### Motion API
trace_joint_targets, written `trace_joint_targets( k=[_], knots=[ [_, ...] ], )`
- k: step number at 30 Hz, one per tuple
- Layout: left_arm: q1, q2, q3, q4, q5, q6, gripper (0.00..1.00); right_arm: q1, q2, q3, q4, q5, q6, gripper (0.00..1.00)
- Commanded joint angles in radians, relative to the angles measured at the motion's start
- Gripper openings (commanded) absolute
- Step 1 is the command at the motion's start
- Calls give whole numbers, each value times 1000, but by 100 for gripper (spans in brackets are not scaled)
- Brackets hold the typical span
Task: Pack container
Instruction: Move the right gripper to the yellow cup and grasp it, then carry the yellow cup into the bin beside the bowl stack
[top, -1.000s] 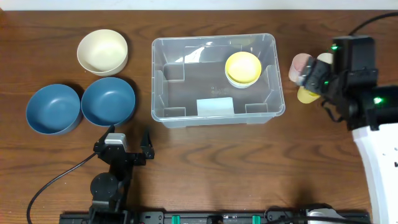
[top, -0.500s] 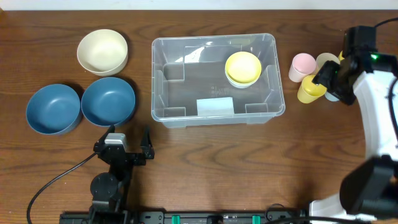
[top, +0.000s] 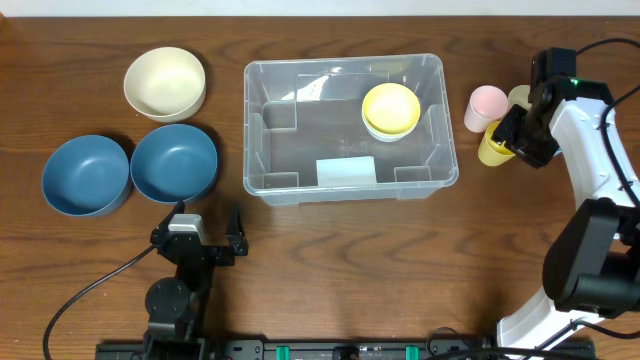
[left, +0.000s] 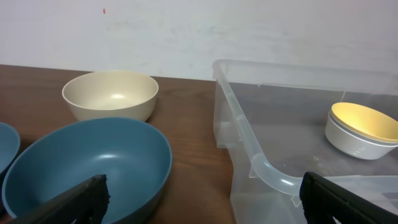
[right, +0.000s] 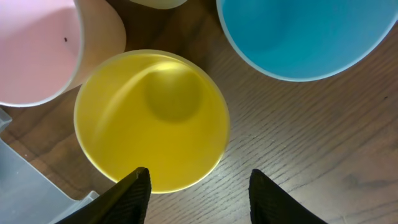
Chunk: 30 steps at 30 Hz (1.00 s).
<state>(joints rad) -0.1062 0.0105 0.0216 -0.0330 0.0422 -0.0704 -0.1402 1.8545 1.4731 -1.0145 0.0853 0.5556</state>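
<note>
The clear container (top: 345, 64) sits centred on the desk (top: 100, 260), a yellow bowl (top: 390, 106) inside. To its right, the right gripper (right: 199, 193) hangs above a yellow cup (right: 152, 118), jaws partly open, gripping nothing. The left gripper (left: 202, 199) has its jaws wide, empty.

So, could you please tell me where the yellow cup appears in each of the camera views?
Overhead: the yellow cup is at the right, just outside the container's right wall and below the pink cup in the picture.
Left wrist: not in it.
Right wrist: the yellow cup fills the centre, seen from above, just ahead of the right claw.
Shared landmark: the pink cup, upper left in the right wrist view.
</note>
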Motion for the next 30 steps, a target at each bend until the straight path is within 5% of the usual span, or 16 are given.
trace_joint_targets(
  k=[1, 8, 15, 30],
  knots=[
    [5, -5, -18, -38, -20, 13, 98, -10, 13, -28, 16, 31, 21, 53],
    [5, -5, -18, -38, -20, 13, 98, -18, 14, -126, 114, 38, 28, 48],
    [5, -5, -18, -38, -20, 13, 98, -26, 14, -174, 155, 38, 35, 1],
    [5, -5, -18, -38, -20, 13, 98, -23, -149, -172, 70, -85, 0, 1]
  ],
)
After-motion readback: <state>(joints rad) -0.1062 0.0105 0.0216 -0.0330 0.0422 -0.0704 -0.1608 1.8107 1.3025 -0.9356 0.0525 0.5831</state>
